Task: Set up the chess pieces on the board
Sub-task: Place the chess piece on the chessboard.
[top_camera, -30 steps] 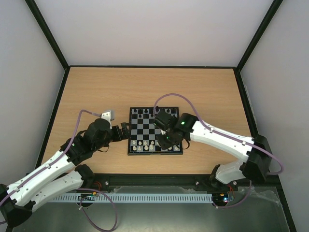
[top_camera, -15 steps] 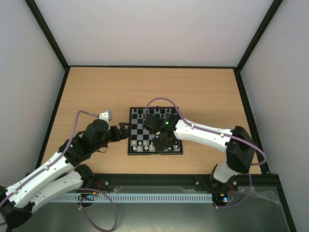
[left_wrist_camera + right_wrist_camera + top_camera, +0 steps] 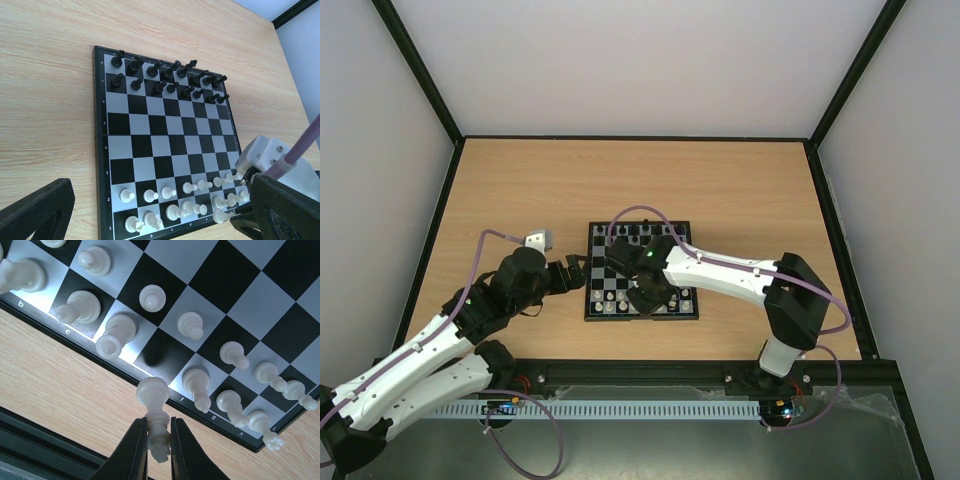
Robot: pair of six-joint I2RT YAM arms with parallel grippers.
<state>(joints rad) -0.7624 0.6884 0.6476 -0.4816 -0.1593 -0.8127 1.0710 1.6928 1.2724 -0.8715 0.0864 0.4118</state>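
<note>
Board: a small square of black and pale checks with a black border [image 3: 600, 265], flat on the wooden bench [image 3: 520, 180], just below the middle of the top view.
Black pieces: two rows [image 3: 156, 88] along the board's upper edge in the left wrist view.
White pieces: cream figures [image 3: 187, 187] in the two rows at the board's lower edge.
Held piece: cream-white [image 3: 154, 395], with a notched head over a collar and a slim body.
Right hand: its fingers [image 3: 159, 427] are pinched to a narrow gap on the held piece's head.
Left hand: its fingers [image 3: 578, 272] are spread wide with nothing between them, just left of the board.
Hidden: the right arm [image 3: 720, 275] covers the board's lower middle and its own hand in the top view. The held piece's head is between the fingers, and I cannot tell whether the piece touches the board.
Axis: the held piece runs up and down the right wrist frame, base uppermost. The base lies over the board's border, below a bare dark square in the edge row.
</note>
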